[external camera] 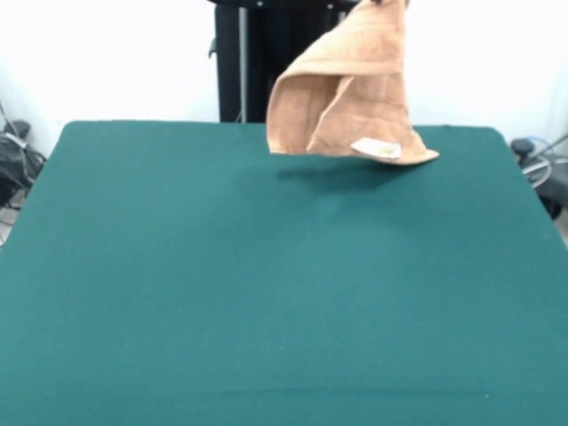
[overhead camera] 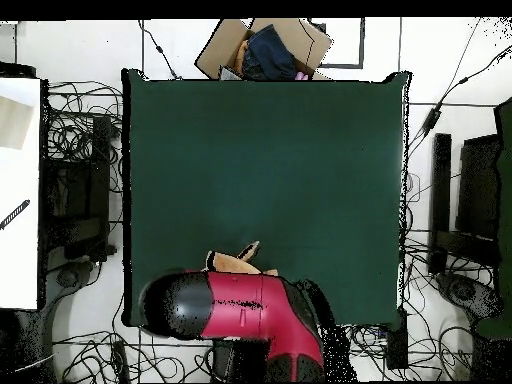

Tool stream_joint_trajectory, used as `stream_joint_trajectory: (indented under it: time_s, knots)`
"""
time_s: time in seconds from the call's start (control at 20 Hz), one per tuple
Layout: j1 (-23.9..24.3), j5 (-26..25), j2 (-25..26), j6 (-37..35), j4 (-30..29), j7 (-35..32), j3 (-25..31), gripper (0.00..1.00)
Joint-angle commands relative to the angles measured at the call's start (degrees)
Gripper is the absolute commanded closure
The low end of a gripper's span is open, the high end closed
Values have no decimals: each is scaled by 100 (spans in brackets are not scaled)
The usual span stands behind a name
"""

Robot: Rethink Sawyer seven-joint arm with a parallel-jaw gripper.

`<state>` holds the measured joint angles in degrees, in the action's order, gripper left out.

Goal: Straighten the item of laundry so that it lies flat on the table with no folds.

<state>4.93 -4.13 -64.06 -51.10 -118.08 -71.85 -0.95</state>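
The peach-orange towel (external camera: 351,89) hangs in the air in a folded cone, with its top corner at the picture's upper edge. Only the tip of my gripper (external camera: 384,3) shows there, shut on that corner. The towel's lower edge and a white label (external camera: 377,148) hang near the far side of the green table (external camera: 266,293), casting a shadow on it. I cannot tell if the lower corner touches the cloth. In the overhead view my red and black arm (overhead camera: 250,305) covers the gripper. Only a bit of towel (overhead camera: 235,263) peeks out near the table's (overhead camera: 270,170) robot-side edge.
The black pedestal (external camera: 266,62) stands just behind the towel. A cardboard box (overhead camera: 265,48) with dark cloth in it sits beyond the table's opposite edge. Cables and dark equipment (overhead camera: 80,190) lie on the floor around the table.
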Motion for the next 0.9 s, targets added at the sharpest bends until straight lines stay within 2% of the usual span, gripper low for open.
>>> stream_joint_trajectory:
  time_s: [0.05, 0.5, 0.9]
  knots:
    - [185, 288, 545, 602, -538, -1350, -33, 100]
    - [444, 305, 972, 1155, -598, -1166, 136, 100]
    - [545, 260, 1187, 1292, -539, -1095, 213, 100]
